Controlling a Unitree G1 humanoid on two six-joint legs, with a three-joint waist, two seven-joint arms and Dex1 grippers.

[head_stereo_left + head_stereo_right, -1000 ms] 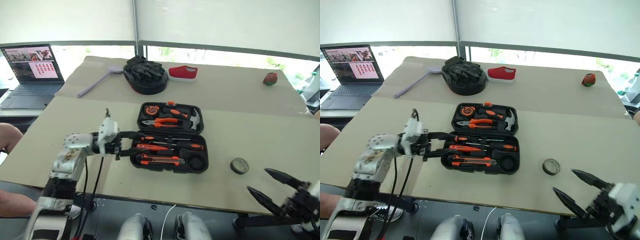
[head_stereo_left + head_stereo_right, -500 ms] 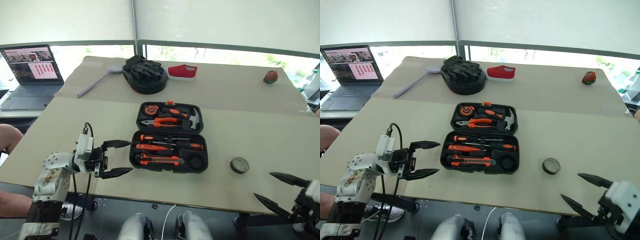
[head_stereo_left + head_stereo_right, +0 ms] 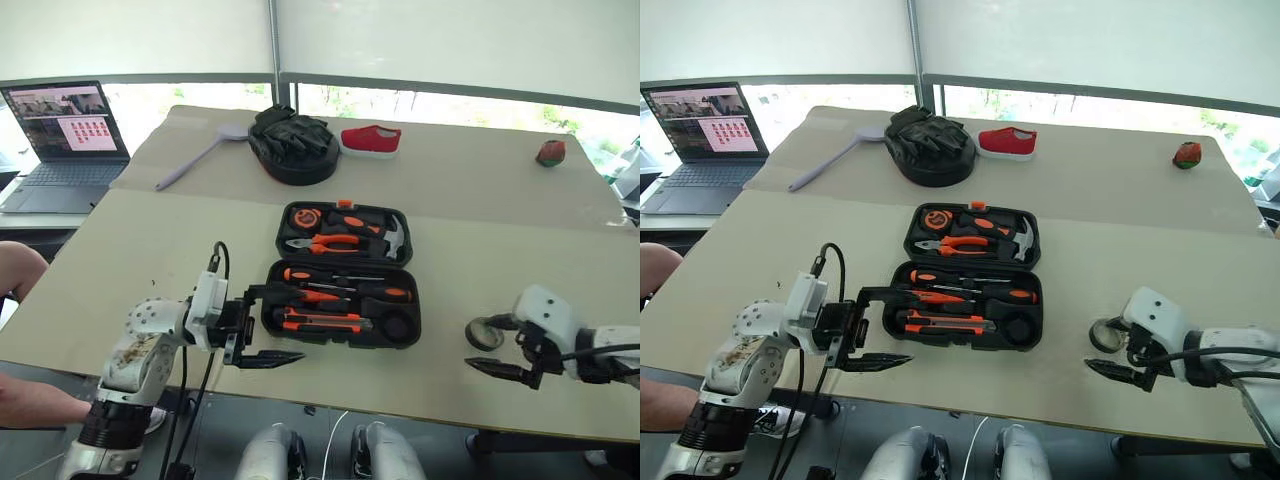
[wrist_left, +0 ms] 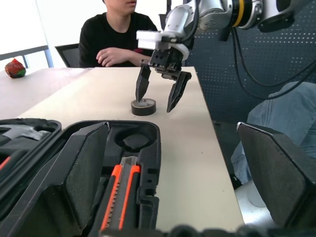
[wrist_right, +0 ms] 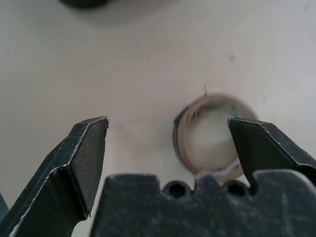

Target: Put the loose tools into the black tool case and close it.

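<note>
Two hands over one beige worktop [image 3: 150, 250].

Left hand [image 3: 270, 325]: fingers spread wide, nothing between them, pointing level toward the case. Upper finger reaches to the case's near left corner; lower finger is over the worktop, short of its front edge.

Black tool case [image 3: 343, 272]: lies open and flat just beyond the left hand's fingertips. Half nearer the hand holds the thin orange screwdriver [image 3: 312, 274], two screwdrivers with black-and-orange handles [image 3: 350, 293] and the orange-black utility knife [image 3: 320, 322] in moulded slots; one round slot [image 4: 132, 141] at the end away from the left hand is unfilled. Far half holds pliers [image 3: 325, 242], hammer [image 3: 385, 238] and tape measure [image 3: 302, 217].

Right hand [image 3: 1108, 347]: fingers spread, angled downward, straddling one side of the tape roll. In the right wrist view one finger [image 5: 254, 140] overlaps the roll's rim; contact cannot be told. The other finger stands apart over bare worktop.

Small grey tape roll [image 3: 484, 333]: flat on the worktop, at the right hand's fingertips, well apart from the case.

Beyond both hands: glove pile [image 3: 292, 146], long-handled spoon [image 3: 195, 157], red shoe [image 3: 370, 139], small red item [image 3: 550, 152], laptop [image 3: 60, 135]. Seated person [image 4: 118, 37] in black past the right hand, seen from the left wrist.
</note>
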